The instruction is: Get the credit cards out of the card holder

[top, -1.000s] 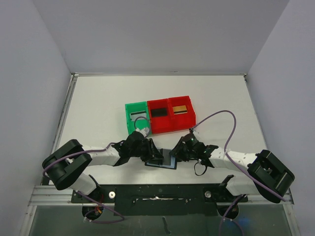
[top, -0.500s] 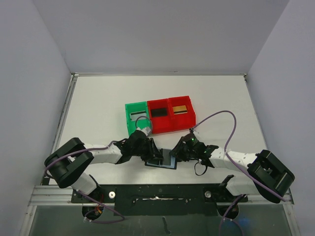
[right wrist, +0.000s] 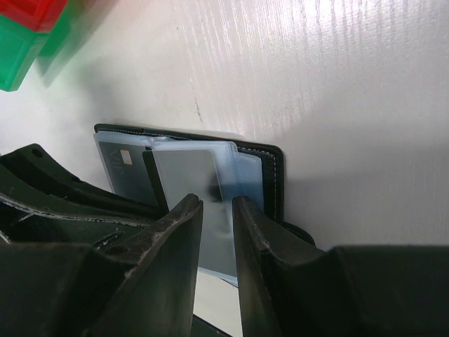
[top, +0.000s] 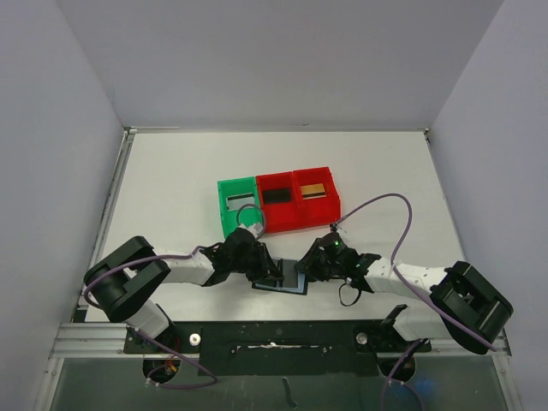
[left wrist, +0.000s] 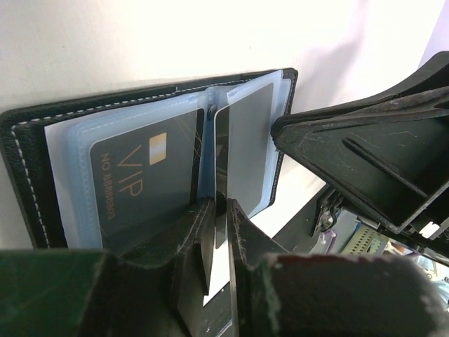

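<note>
Two grippers: the left gripper (left wrist: 219,210) and right gripper (right wrist: 217,207) met over the open card holder (top: 290,282), which lay on the table (top: 171,188) just in front of the arms' bases, near the bins.
Left side: jaws stood narrow around a dark card (left wrist: 220,161) rising on edge at the spine; whether they had it pinched could not be told.
Right side: jaws narrow too, with a clear sleeve leaf (right wrist: 193,175) showing in the gap; no grip was clear. It probably steadied the holder so the card could slide out without dragging it.
Cards inside: a VIP card (left wrist: 140,182) sat in the left sleeve.
Cards out: a black card (top: 276,196) and a gold card (top: 315,190) lay in the red bins (top: 295,221); a green bin (top: 225,218) stood beside them.
Views: the wrist cameras showed the holder's sleeves and cards up close; overhead, the arms partly hid these but the bins and their cards showed.
</note>
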{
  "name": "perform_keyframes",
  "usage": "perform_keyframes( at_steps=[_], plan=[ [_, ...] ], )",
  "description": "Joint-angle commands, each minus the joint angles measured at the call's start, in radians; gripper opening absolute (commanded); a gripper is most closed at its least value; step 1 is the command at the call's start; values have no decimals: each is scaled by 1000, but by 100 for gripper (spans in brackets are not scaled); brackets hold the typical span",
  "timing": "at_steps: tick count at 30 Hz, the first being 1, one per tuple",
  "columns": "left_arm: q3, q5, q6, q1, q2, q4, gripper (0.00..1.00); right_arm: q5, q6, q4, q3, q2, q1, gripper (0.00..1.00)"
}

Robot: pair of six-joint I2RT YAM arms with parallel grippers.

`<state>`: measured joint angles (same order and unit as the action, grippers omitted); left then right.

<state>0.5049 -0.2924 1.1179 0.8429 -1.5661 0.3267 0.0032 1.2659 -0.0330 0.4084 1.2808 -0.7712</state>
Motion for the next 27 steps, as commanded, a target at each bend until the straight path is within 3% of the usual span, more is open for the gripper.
perform_keyframes(
  at_steps=[1, 6, 13, 19, 27],
  plan=[
    [12, -12, -2, -4, -3, 39, 12, 11, -11, 74, -29, -10, 6, 27],
    [18, 7, -12, -4, 23, -6, 3, 4, -23, 62, -21, -60, 10, 27],
    [18, 20, -18, -4, 52, -33, 1, 28, -83, 140, 60, -130, 10, 31],
    [28, 26, -32, -4, 69, -60, 1, -56, -103, -14, 21, -148, 6, 32],
    [37, 20, -38, -4, 65, -61, 1, -147, -107, -107, 46, -27, 6, 32]
  ],
)
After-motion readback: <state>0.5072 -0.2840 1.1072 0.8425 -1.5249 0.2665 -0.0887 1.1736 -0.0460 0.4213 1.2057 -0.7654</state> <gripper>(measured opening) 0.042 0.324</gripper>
